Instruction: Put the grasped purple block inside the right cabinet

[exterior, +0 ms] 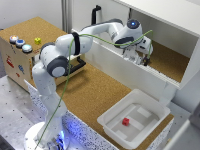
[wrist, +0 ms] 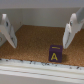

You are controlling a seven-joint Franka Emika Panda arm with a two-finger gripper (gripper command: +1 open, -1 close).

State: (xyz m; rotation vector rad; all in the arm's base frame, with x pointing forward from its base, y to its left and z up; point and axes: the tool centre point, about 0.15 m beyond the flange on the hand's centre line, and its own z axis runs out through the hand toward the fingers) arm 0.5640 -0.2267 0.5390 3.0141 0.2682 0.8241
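The purple block (wrist: 55,53), a small dark cube with a yellow letter A, rests on the brown cork floor (wrist: 35,47) of the right cabinet (exterior: 165,22). My gripper (wrist: 40,45) is open, and its white fingers (wrist: 71,30) stand wide on either side of the block without touching it. In the exterior view the gripper (exterior: 144,56) is reached into the cabinet's wide front opening, just past the white front lip (exterior: 125,67). From that view I cannot make out the block behind the hand.
A white tray (exterior: 112,125) holding a red cube (exterior: 126,121) sits on the cork table in front of the cabinet. At the exterior view's left stands a wooden box (exterior: 17,62) with coloured buttons and a yellow cube (exterior: 37,40) on top.
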